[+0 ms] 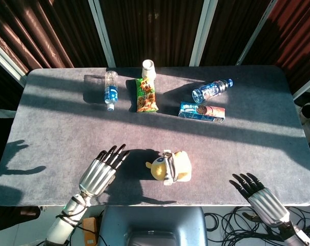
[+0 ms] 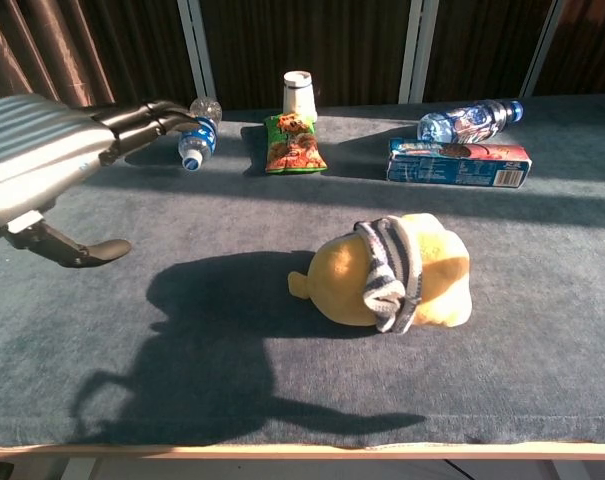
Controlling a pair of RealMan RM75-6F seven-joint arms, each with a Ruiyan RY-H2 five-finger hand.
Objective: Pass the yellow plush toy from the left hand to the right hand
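Observation:
The yellow plush toy (image 1: 168, 167) with a striped band lies on the grey table near its front edge; the chest view shows the toy (image 2: 397, 273) on its side. My left hand (image 1: 100, 171) hovers to the toy's left, apart from it, fingers straight and spread, holding nothing. In the chest view this left hand (image 2: 52, 160) fills the upper left. My right hand (image 1: 257, 193) is off the table's front right corner, fingers spread, empty.
At the back of the table (image 1: 52, 123) lie a water bottle (image 1: 110, 89), a green snack bag (image 1: 146, 95), a white cup (image 1: 148, 68), a second bottle (image 1: 211, 90) and a blue box (image 1: 202, 111). Cables lie below the front edge.

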